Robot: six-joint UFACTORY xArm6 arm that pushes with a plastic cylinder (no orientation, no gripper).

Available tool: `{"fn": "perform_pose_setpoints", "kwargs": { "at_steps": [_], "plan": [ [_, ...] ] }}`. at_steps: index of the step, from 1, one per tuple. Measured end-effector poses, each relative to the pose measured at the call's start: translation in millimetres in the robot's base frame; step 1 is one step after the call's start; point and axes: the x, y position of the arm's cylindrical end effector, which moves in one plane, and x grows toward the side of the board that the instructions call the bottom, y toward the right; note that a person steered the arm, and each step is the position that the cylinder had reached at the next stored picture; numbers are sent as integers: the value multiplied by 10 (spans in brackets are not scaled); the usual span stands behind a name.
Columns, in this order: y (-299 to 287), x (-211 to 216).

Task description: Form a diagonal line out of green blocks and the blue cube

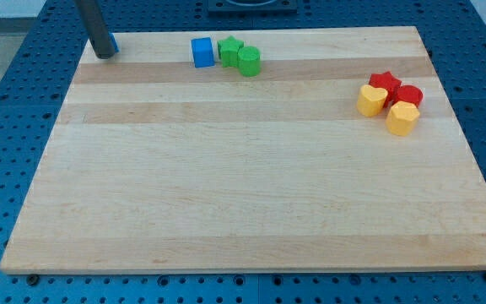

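Observation:
A blue cube [202, 51] sits near the view's top, left of centre. A green star-shaped block [229, 51] touches its right side, and a green cylinder [249, 61] touches that block at the lower right. The three form a short row slanting slightly down to the right. My tip [105, 55] rests at the board's top left corner, well to the left of the blue cube. A small blue block [114, 42] shows just behind the rod, mostly hidden.
At the view's right, a cluster: a red star-shaped block [385, 83], a red cylinder [409, 95], a yellow heart-shaped block [371, 100] and a yellow hexagonal block [402, 118]. The wooden board [243, 194] lies on a blue perforated table.

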Motion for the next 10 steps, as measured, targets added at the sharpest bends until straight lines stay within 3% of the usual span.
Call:
{"fn": "perform_pose_setpoints", "kwargs": {
  "at_steps": [2, 4, 10],
  "plan": [
    [305, 648],
    [330, 656],
    [1341, -197]
  ]
}}
